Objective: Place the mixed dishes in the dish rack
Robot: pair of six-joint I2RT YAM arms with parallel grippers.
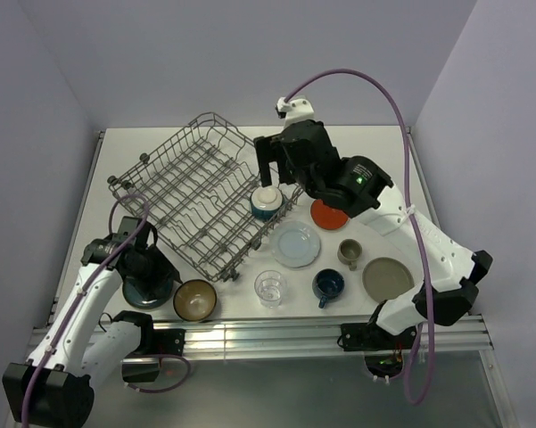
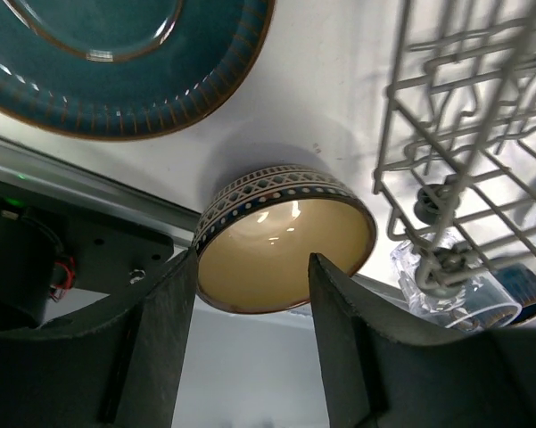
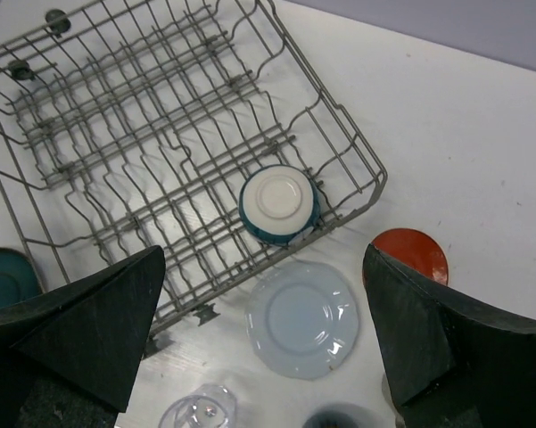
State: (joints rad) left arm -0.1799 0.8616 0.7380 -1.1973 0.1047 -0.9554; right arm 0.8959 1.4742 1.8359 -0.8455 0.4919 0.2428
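The grey wire dish rack (image 1: 201,192) lies tilted on the white table, with an upturned teal-and-white cup (image 1: 266,203) in its right corner. My right gripper (image 1: 275,174) hovers above that cup (image 3: 279,205), open wide and empty (image 3: 264,259). My left gripper (image 1: 143,260) hangs open over the teal plate (image 1: 152,290) at the near left. In the left wrist view nothing sits between its fingers (image 2: 160,339), and the gold-brown bowl (image 2: 285,241) lies beyond them. On the table are a pale blue plate (image 1: 295,243), red plate (image 1: 328,214), clear glass (image 1: 270,287) and blue cup (image 1: 327,285).
A beige cup (image 1: 349,253) and a beige plate (image 1: 388,278) lie at the near right. The gold-brown bowl (image 1: 195,300) is close to the table's front rail (image 1: 276,334). The rack's near corner (image 2: 428,205) stands right beside the glass (image 2: 446,285).
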